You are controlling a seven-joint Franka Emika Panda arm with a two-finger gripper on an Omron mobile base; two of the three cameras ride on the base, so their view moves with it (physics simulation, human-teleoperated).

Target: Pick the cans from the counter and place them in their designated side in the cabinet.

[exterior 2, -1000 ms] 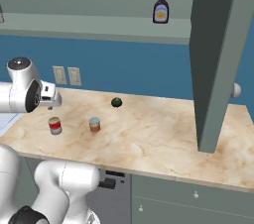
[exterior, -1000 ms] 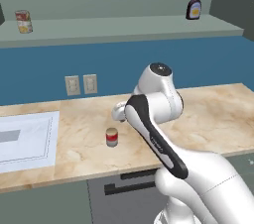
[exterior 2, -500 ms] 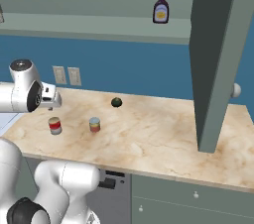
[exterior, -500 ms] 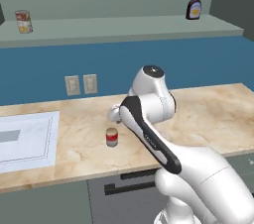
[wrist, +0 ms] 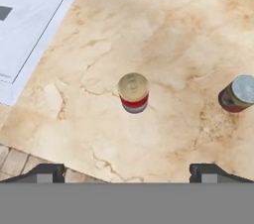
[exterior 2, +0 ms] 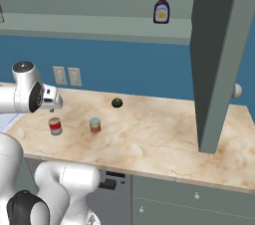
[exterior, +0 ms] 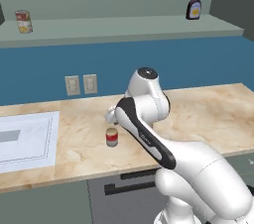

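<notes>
Beige marble counter (wrist: pixel 163 44) lies below your gripper (wrist: pixel 128 172), whose jaws stand wide apart with nothing between them. You have the red-and-white can (wrist: pixel 133 92) upright under the hand (clear of both fingertips), the shorter can (wrist: pixel 237 93) well off to one side.

On the wall you see two pale outlet plates (exterior: pixel 81 84) side by side against the blue backsplash (exterior: pixel 149 67). Up high, a dark sauce bottle (exterior 2: pixel 161 7) stands upright, well apart from a yellow-and-red labelled can (exterior: pixel 23 21) (its label text is too small to read). A white rectangular panel (exterior: pixel 25 136) lies flat, and a dark green round lump (exterior 2: pixel 116 102) sits alone near the wall.
</notes>
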